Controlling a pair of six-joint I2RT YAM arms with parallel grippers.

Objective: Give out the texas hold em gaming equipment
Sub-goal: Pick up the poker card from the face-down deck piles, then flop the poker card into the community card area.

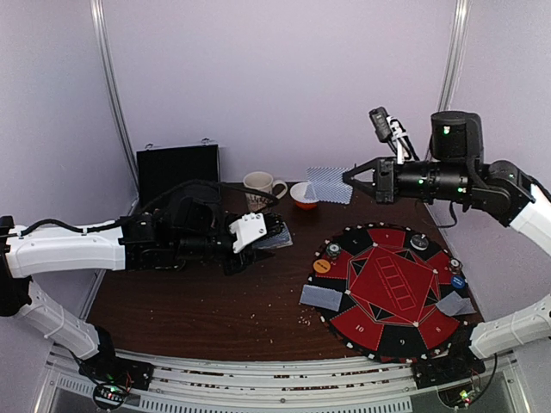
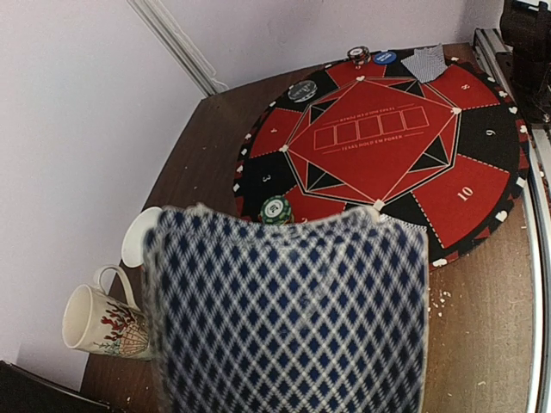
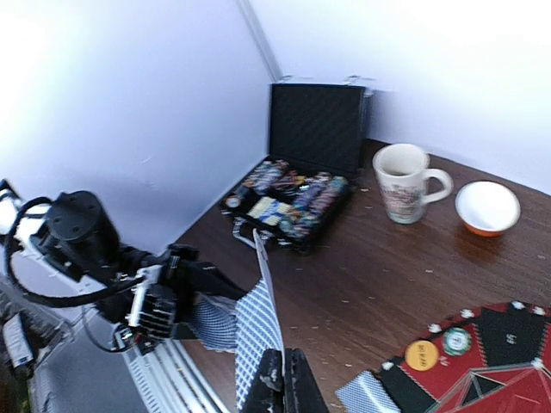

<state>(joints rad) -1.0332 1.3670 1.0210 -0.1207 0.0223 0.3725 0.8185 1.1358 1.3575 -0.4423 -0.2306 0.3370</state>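
At the left tool [image 1: 277, 237], a blue-patterned card [image 2: 284, 318] half-blocks its wrist view.

Seen from above and behind the arm bases, the top external camera looks down across the whole bench [image 1: 198, 301] toward the far wall. The left wrist lens faces right; a diamond-backed card [image 2: 288, 314] close against it hides the lower frame, with the poker mat [image 2: 379, 142] beyond. The right wrist lens sits higher and faces left, past an edge-on card [image 3: 261, 323], toward the open chip case [image 3: 297, 194] in the far-left corner. All three views share the mug [image 1: 260, 185] and the mat.
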